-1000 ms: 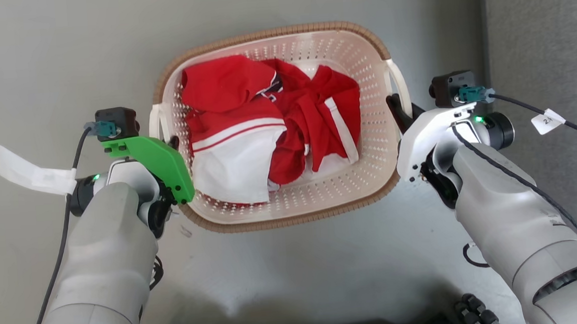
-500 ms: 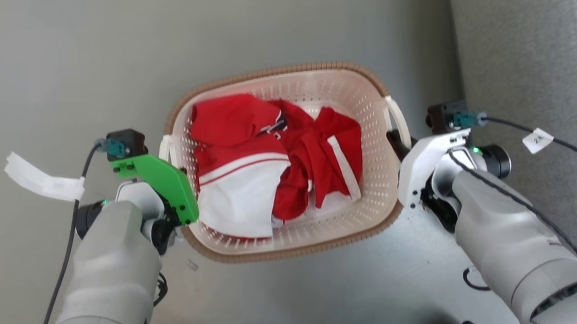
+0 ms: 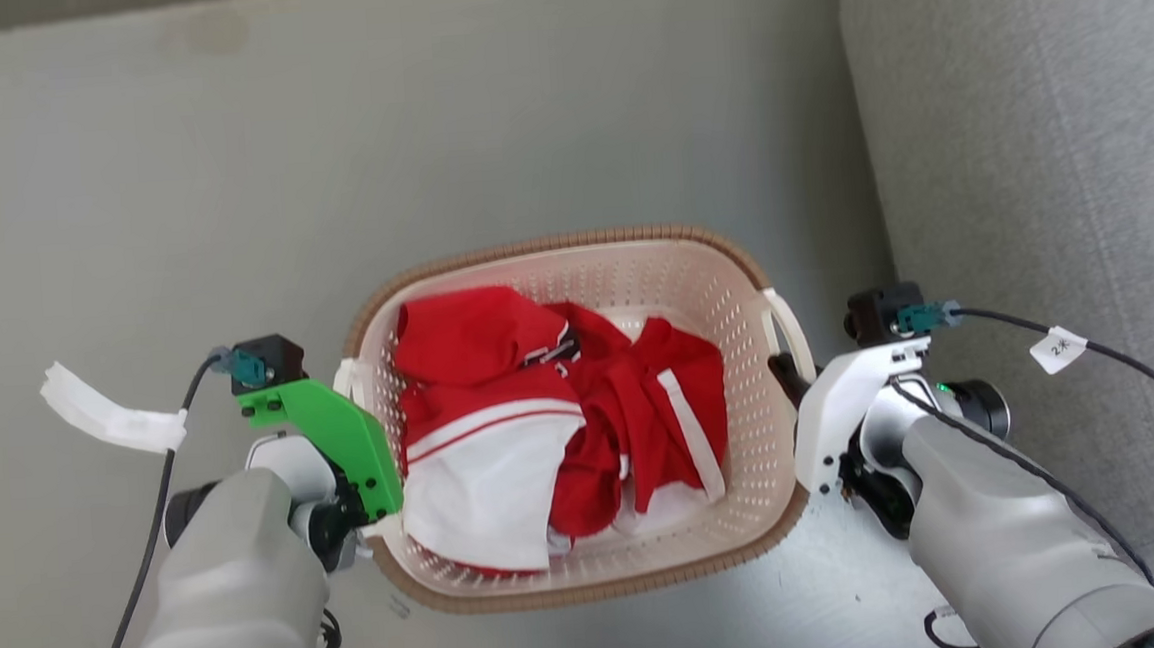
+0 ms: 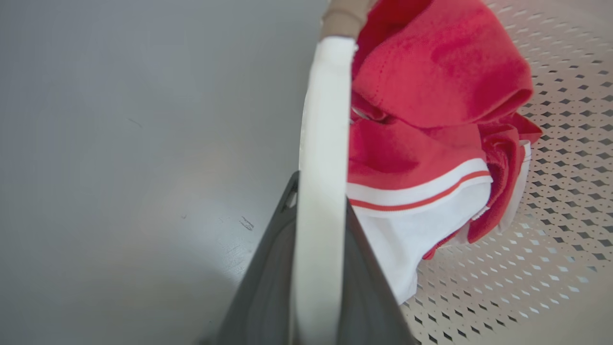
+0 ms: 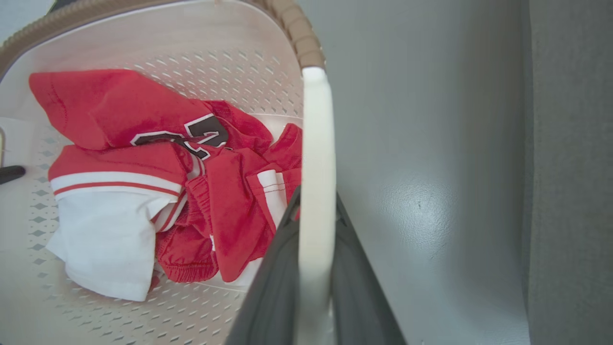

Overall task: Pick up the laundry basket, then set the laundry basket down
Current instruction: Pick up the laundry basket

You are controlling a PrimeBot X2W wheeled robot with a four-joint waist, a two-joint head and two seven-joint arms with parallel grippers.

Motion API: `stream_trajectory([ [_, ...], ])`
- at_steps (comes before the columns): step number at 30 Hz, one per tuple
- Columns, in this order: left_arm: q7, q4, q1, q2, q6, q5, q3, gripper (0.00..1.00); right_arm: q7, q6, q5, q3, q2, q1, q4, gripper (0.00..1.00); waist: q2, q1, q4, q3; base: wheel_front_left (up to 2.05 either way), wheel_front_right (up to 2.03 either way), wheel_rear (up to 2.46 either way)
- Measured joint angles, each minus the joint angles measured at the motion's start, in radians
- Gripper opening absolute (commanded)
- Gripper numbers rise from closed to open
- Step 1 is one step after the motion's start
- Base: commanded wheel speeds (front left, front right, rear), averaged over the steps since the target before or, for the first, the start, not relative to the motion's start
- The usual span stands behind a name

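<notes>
The laundry basket (image 3: 572,239), cream with perforated walls and a brown woven-look rim, sits low in the middle of the head view, held between my two arms. It holds red and white clothes (image 3: 562,405). My left gripper (image 3: 352,386), under a green plate, is shut on the basket's white left handle (image 4: 321,120). My right gripper (image 3: 788,371) is shut on the white right handle (image 5: 316,143). In both wrist views the dark fingers (image 4: 268,268) clamp the handle from either side. The basket appears to hang above the grey floor.
Grey floor (image 3: 228,185) spreads ahead and to the left. A grey fabric-covered block (image 3: 1026,136) runs along the right side, close to my right arm. A white tag (image 3: 102,418) hangs on my left wrist cable, and another tag (image 3: 1057,347) on the right cable.
The whole head view has shifted, so basket and arms show lower and the grey block wider: the camera moved. Both grippers keep their hold on the handles.
</notes>
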Motion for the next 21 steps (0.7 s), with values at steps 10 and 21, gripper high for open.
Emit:
stream_trajectory([
  [10,0.056,0.008,0.052,0.002,0.000,-0.026,0.000,0.00,0.056,0.000,0.058,0.039,-0.001,0.046,-0.012,0.00,0.0000,0.0000,-0.006,-0.105,0.00,0.00,0.00],
  [21,0.106,0.013,0.116,0.004,0.000,-0.059,0.003,0.00,0.103,-0.001,0.111,0.073,-0.002,0.106,-0.018,0.00,0.0000,0.0000,-0.010,-0.212,0.00,0.00,0.00],
])
